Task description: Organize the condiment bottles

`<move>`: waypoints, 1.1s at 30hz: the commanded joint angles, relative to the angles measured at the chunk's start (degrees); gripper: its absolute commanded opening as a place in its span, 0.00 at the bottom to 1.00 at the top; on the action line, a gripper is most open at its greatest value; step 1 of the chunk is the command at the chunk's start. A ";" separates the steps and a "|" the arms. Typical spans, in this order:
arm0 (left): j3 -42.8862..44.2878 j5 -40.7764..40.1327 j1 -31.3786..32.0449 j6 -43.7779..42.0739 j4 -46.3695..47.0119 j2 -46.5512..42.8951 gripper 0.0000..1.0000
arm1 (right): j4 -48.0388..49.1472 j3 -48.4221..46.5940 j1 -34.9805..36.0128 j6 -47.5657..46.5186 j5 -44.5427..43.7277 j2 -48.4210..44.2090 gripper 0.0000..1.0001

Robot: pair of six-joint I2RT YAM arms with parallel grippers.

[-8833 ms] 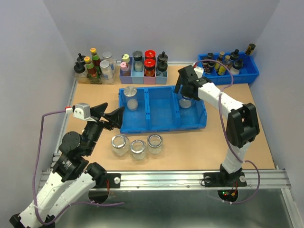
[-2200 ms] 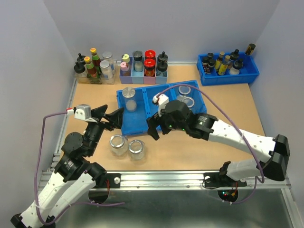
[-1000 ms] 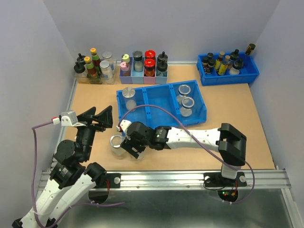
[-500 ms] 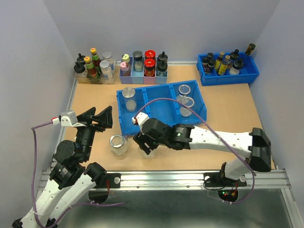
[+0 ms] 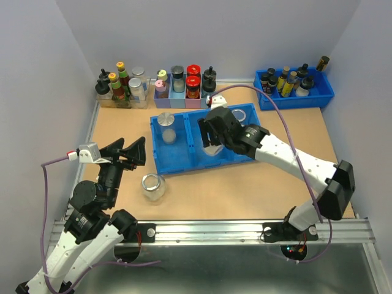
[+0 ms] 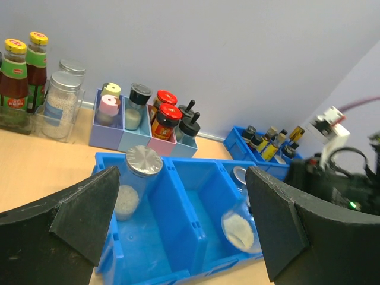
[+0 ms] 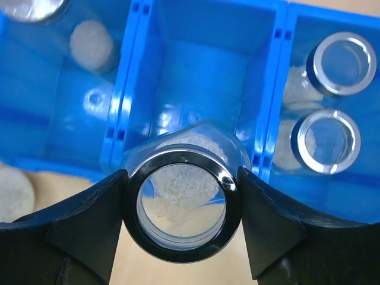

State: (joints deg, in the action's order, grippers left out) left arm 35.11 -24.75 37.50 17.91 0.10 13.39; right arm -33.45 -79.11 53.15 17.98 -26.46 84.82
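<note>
You've got five squat clear glass jars with silver metal rims.

- **In the bin, 9 o'clock:** the lidded jar [image 5: 166, 125], with a flat silver lid, stands in the 9 o'clock compartment of the blue plastic three-compartment bin [image 5: 184, 162].
- **In the bin, 3 o'clock:** two open ones share this compartment, the far jar [image 7: 340, 62] at 12 o'clock of the near jar [image 7: 325, 141].
- **On the table:** the loose jar [image 5: 153, 186] stands open on the tan table [image 5: 122, 116], at 7 o'clock of the bin.
- **Right claw:** the held jar [image 7: 182, 178], white powder inside, is clamped in your right claw [image 7: 182, 222], fingers pressed on both sides of its rim. It's at the middle compartment's 6 o'clock end; can't tell if it touches the floor.
- **Left claw:** your left claw [image 5: 133, 153] is spread wide, holding nothing, at 11 o'clock of the loose jar.
</note>
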 commanded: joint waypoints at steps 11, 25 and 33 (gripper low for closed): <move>-0.57 0.93 0.12 -0.16 1.84 -0.38 0.99 | 6.56 -23.45 -10.96 4.60 2.29 21.52 0.00; -0.66 1.37 0.12 -0.16 1.75 -1.17 0.99 | 6.29 -27.85 -10.96 12.25 -2.54 32.34 0.00; -0.75 1.55 0.03 0.10 1.84 -1.08 0.99 | 6.21 -28.55 -11.05 16.03 -6.76 33.57 0.00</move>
State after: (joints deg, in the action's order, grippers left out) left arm 34.94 -23.79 37.50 17.93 0.01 12.84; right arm -30.98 -102.67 41.74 30.20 -27.83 119.52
